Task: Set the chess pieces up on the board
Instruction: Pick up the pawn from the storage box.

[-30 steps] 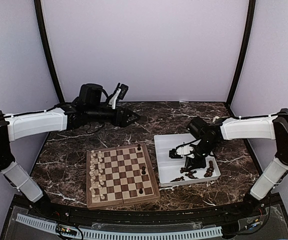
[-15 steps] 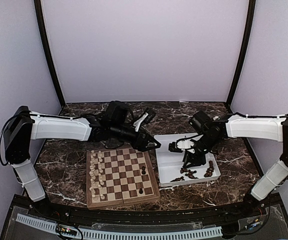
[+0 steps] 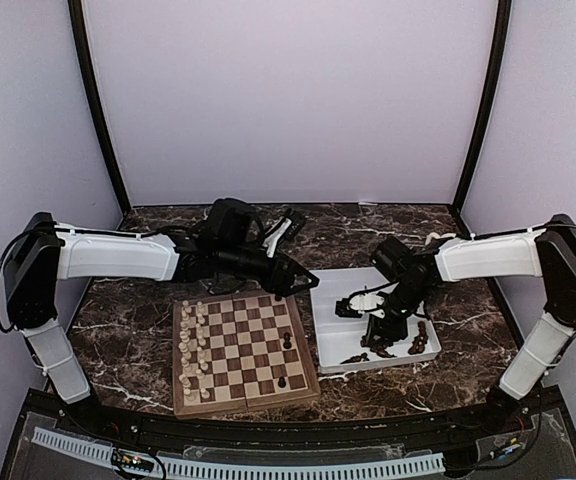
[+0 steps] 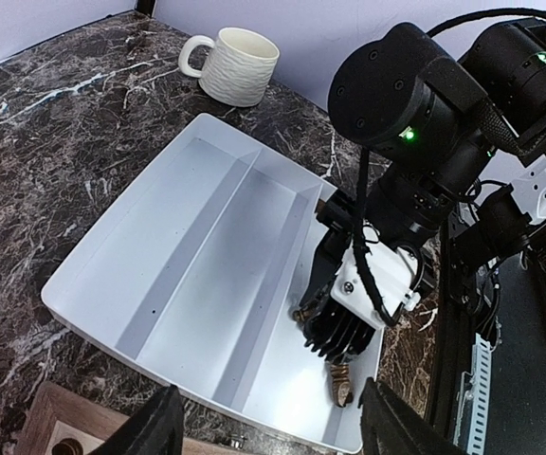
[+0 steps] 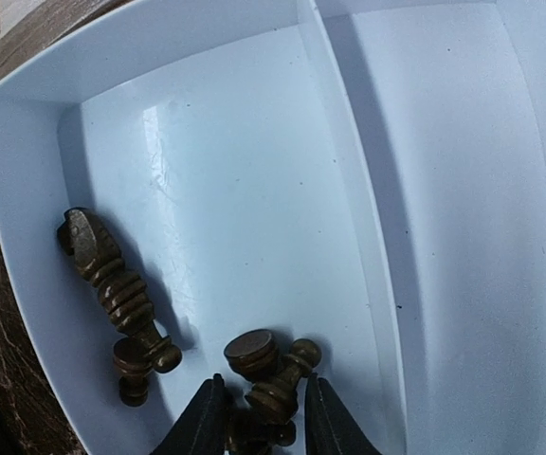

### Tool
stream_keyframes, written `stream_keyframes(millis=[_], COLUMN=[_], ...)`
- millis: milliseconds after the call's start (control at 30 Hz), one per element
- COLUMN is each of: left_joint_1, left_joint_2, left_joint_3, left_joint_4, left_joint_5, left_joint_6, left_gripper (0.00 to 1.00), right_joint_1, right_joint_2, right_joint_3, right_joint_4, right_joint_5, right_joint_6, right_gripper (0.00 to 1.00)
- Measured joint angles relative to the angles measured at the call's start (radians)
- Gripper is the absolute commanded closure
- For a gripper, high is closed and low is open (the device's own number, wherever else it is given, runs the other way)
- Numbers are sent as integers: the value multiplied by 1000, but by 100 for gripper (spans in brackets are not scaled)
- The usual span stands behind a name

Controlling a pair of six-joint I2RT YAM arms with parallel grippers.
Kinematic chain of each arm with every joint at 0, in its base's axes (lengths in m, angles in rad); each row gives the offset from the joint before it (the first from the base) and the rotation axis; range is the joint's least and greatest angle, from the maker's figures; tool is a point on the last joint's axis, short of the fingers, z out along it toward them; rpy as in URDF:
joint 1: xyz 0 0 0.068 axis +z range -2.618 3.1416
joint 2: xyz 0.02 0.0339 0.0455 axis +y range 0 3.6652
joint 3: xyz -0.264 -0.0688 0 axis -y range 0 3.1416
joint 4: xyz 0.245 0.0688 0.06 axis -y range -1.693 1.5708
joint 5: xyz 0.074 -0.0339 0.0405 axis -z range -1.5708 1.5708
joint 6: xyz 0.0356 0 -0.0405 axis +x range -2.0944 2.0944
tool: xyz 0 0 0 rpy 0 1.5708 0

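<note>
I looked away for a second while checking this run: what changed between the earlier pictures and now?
The left gripper, open and empty, swung from the rear left, rightward and nearer, to the edge of the tray. The right gripper stayed low over the tray, fingers straddling a dark piece. The board and the chess pieces on it are unchanged.

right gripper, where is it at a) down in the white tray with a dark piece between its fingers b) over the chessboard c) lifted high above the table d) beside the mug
a: the right wrist view shows the right gripper low in the white tray, with its fingers on either side of a dark piece.
</note>
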Motion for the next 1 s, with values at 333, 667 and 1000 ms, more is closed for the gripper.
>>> stream_keyframes(millis=[333, 667, 1000], left_joint_1=[0, 0, 0], left_joint_2=[-1, 0, 73], left_joint_3=[0, -1, -4], left_joint_4=[0, 36, 254], left_joint_5=[-19, -21, 181], left_joint_6=[3, -36, -137], left_gripper=[33, 33, 28], right_joint_1=[0, -69, -153], right_joint_2=[8, -100, -176], right_joint_3=[0, -6, 119], right_joint_4=[13, 12, -90], right_joint_5=[13, -76, -359], right_joint_6=[6, 5, -6], right_gripper=[88, 91, 90])
